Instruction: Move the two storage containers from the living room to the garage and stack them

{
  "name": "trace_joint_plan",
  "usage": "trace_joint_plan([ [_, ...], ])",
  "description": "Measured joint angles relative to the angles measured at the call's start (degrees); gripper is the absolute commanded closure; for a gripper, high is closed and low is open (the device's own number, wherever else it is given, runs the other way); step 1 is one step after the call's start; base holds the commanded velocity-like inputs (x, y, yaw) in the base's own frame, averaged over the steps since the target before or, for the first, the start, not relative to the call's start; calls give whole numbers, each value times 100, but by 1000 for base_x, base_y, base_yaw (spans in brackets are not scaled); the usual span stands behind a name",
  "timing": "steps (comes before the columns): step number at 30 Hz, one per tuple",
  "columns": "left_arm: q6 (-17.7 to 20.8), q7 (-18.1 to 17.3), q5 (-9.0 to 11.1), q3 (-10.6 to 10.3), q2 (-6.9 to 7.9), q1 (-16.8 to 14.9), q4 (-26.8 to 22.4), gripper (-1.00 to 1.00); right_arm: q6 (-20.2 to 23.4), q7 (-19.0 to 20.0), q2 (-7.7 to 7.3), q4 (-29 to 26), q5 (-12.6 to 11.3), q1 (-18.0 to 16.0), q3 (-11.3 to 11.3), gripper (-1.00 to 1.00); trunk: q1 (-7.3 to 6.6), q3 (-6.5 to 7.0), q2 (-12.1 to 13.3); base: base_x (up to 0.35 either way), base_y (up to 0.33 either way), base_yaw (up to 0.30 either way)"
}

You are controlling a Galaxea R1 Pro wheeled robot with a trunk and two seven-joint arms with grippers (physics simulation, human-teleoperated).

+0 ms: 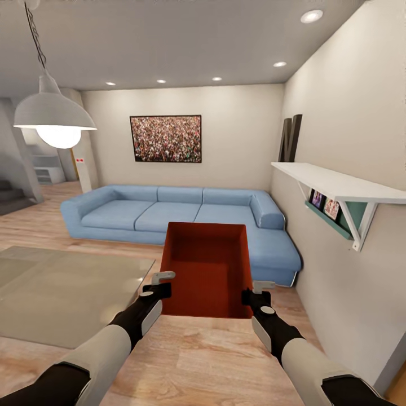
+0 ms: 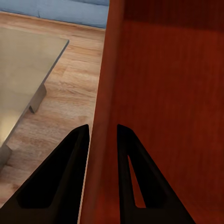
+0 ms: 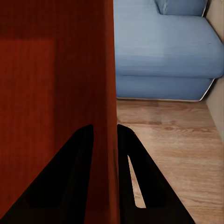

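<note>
Location: living room — wood-plank floor (image 1: 197, 361), blue corner sofa (image 1: 169, 211) ahead, crowd picture (image 1: 166, 138) on the far wall.
Container: one red-orange storage container (image 1: 207, 270), open top, held off the floor between both arms, in front of the sofa.
Left gripper (image 2: 101, 140): clenched on the container's left wall — one finger each side.
Right gripper (image 3: 105, 140): clenched on the right wall likewise.
Surroundings: grey coffee table (image 1: 62, 293) at left; white wall shelf (image 1: 338, 183) at right; pendant lamp (image 1: 53, 115) upper left.
</note>
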Motion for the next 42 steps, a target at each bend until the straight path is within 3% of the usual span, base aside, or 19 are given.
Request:
trace_joint_plan([
  [21, 0, 11, -1, -11, 1, 0, -52, 100, -9, 4, -6, -43, -2, 0, -1, 100, 0, 13, 0, 0, 0, 3],
  [42, 3, -11, 8, 2, 5, 0, 19, 100, 17, -17, 5, 8, -14, 0, 19, 100, 0, 43, 1, 0, 0, 276],
])
